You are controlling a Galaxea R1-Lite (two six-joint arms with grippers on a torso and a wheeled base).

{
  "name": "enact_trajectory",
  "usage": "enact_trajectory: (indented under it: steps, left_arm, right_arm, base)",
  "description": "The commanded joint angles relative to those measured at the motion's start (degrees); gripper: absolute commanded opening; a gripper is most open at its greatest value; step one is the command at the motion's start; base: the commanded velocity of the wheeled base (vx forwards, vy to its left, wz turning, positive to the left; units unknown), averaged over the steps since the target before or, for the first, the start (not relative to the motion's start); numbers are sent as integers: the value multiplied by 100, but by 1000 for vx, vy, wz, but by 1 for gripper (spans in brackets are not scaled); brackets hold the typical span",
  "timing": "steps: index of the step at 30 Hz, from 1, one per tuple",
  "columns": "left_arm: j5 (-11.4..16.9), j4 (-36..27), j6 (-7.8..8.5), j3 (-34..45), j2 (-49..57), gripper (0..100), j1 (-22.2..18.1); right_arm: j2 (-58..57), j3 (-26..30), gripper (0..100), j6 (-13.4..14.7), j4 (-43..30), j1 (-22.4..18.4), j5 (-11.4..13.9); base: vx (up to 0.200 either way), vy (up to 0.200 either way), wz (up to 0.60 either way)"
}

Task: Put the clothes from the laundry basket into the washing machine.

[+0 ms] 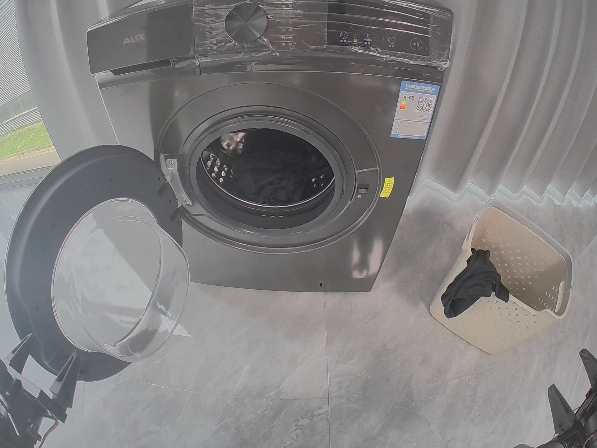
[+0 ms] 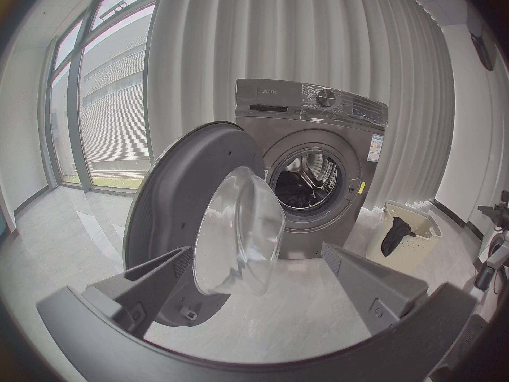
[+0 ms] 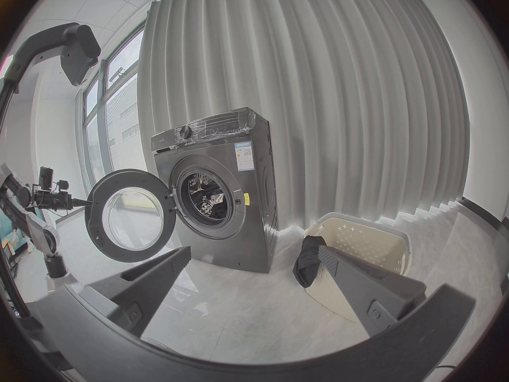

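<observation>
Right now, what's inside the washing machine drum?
Dark clothes lie piled in the drum, against its perforated metal wall. The pile hides the drum's bottom and rear, so anything beneath it cannot be seen.

On my feed the washing machine (image 1: 280,262) is dark metallic grey with a black control strip (image 1: 379,35). Its door (image 1: 37,231) is near-black around a clear, colourless glass bowl (image 1: 118,275). I see a blue-and-white label (image 1: 415,109) at the front's upper right corner and a small yellow sticker (image 1: 387,187) below it. The clothes in the drum (image 1: 280,175) are black. The laundry basket (image 1: 528,262) is cream, its walls dotted with a regular pattern of small star-shaped holes. The garment (image 1: 474,281) over its rim is black. The floor (image 1: 311,368) is pale grey tile with darker marble veining, and the curtain (image 1: 516,63) is white with vertical pleats.
</observation>
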State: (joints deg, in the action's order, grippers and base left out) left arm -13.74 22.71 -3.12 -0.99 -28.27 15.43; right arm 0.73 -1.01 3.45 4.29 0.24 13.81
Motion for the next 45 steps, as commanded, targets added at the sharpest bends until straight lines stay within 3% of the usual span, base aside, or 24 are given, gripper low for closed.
enact_trajectory:
  steps: [1,3,5,13,17,19,25,27,32,34,35,40,45]
  left_arm:
    - [715,-1067,84,99,1746,100,-779]
    - [1172,-1717,110,99,2308,100,-849]
    - [1339,-2025,22,81,2300,100,-858]
    - [1277,-1840,31,99,2282,100,-858]
    - [1005,-1840,-13,99,2282,100,-875]
    - [978,-1840,66,99,2282,100,-963]
    - [978,-1840,22,99,2282,100,-1042]
    - [987,-1840,119,99,2282,100,-1042]
    - [996,-1840,725,99,2282,100,-1042]
    - [996,-1840,725,99,2282,100,-1042]
    - [1014,-1840,848,99,2282,100,-1042]
    - [1014,-1840,743,99,2282,100,-1042]
    - [1022,-1840,400,99,2282,100,-1042]
  right_arm:
    - [-38,101,100,-55,2,-7,78]
    - [-38,101,100,-46,-7,-7,113]
    - [-38,101,100,-64,2,-7,104]
    - [-38,101,100,-81,2,-7,104]
    - [-38,101,100,-108,2,-7,104]
    - [-38,101,100,-116,2,-7,113]
    - [-38,101,100,-116,2,-7,104]
    - [-38,101,100,-99,2,-7,113]
    - [-38,101,100,-64,2,-7,78]
    - [-38,101,100,-64,2,-7,78]
    - [-47,101,100,-37,2,-7,78]
    - [-47,101,100,-11,2,-7,87]
    - [-47,101,100,33,2,-7,87]
  base:
    - [0,0,0]
    - [0,0,0]
    - [0,0,0]
    - [0,0,-375]
    - [0,0,-600]
    - [0,0,0]
    - [0,0,0]
    - [0,0,0]
    - [0,0,-360]
    - [0,0,-600]
    - [0,0,-600]
    - [0,0,0]
    - [0,0,0]
